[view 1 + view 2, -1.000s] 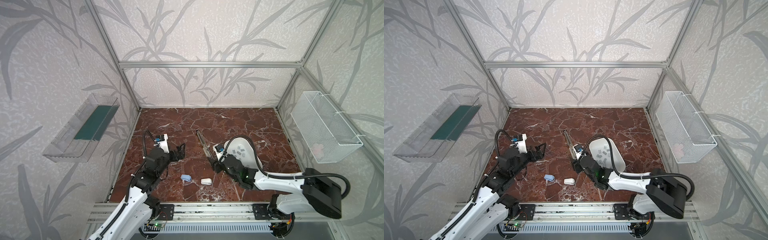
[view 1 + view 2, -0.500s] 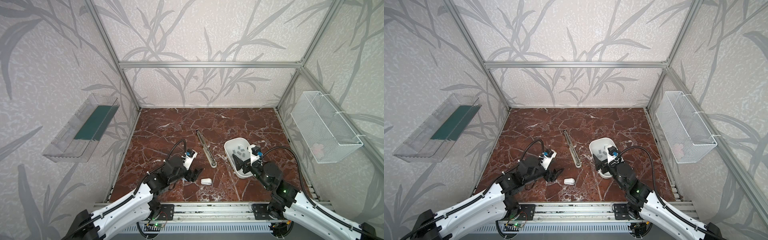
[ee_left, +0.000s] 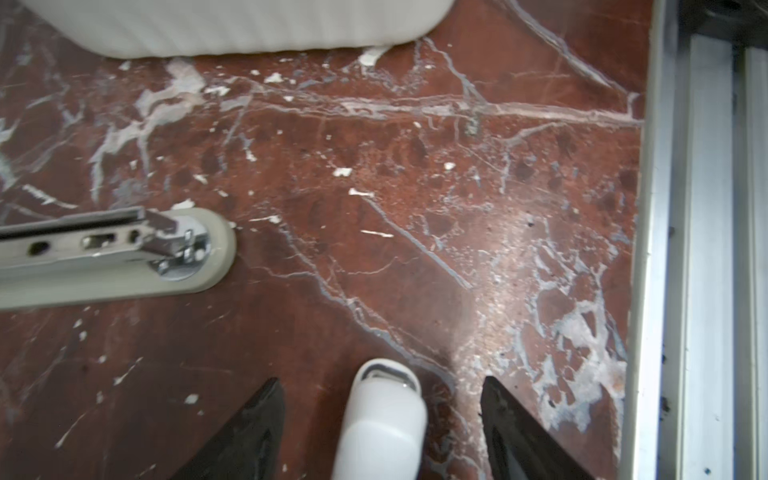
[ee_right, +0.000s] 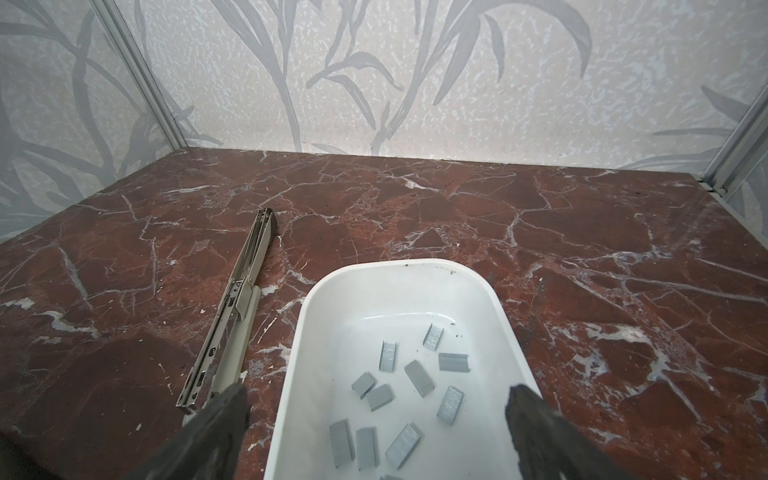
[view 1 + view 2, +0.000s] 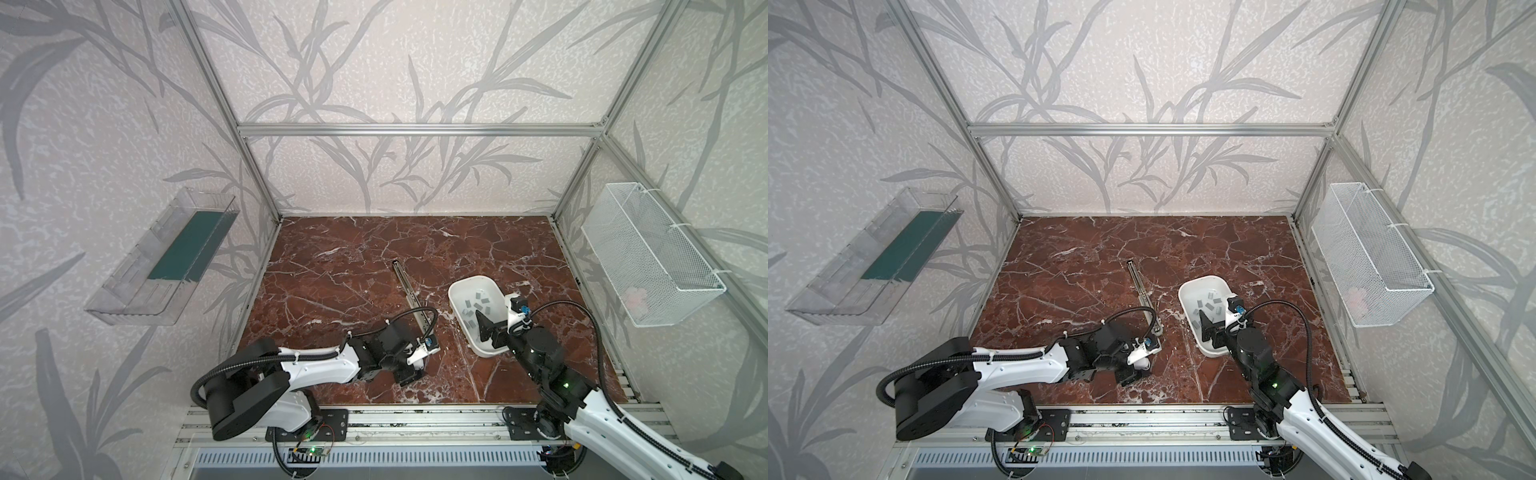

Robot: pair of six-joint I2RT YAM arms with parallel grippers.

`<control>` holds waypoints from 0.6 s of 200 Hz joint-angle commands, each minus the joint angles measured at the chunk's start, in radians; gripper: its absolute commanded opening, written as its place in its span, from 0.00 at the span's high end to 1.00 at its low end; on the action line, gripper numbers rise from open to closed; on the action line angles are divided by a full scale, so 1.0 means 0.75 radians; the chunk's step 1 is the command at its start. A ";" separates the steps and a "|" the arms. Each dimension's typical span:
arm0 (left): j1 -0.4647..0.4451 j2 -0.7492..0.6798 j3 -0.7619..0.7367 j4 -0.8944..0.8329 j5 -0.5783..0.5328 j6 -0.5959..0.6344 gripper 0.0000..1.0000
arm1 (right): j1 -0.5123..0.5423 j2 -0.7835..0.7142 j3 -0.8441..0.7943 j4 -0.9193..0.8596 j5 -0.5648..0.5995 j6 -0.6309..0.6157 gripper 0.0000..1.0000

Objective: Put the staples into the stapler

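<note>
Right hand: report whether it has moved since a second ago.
Yes. The right hand was at the stapler, by its near end; now it is further right, over the near part of the tray.

The bench (image 5: 332,257) is a red-brown marble slab veined with white. A long stapler (image 5: 409,291), opened out flat, lies near its middle. To the right of it, near but apart, sits a white tray (image 4: 399,262). Toward the front edge lies a small white stapler (image 3: 382,419), apart from the long one.
</note>
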 commanded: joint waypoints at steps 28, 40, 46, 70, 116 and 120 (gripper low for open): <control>-0.043 -0.056 0.030 -0.032 -0.053 0.099 0.26 | -0.009 0.075 0.025 0.046 -0.007 0.017 0.03; -0.049 -0.056 0.038 -0.058 -0.078 0.087 0.27 | -0.009 0.080 0.027 0.044 -0.013 0.014 0.03; -0.049 -0.048 0.035 -0.055 -0.088 0.082 0.28 | -0.010 0.077 0.030 0.039 -0.017 0.015 0.03; -0.056 0.021 0.078 -0.103 -0.175 0.059 0.30 | -0.010 0.028 0.022 0.001 -0.032 0.020 0.03; -0.068 0.067 0.117 -0.143 -0.211 0.059 0.42 | -0.009 -0.125 -0.018 -0.054 -0.038 0.028 0.03; -0.067 0.061 0.117 -0.146 -0.211 0.059 0.43 | -0.009 -0.132 -0.020 -0.056 -0.040 0.027 0.03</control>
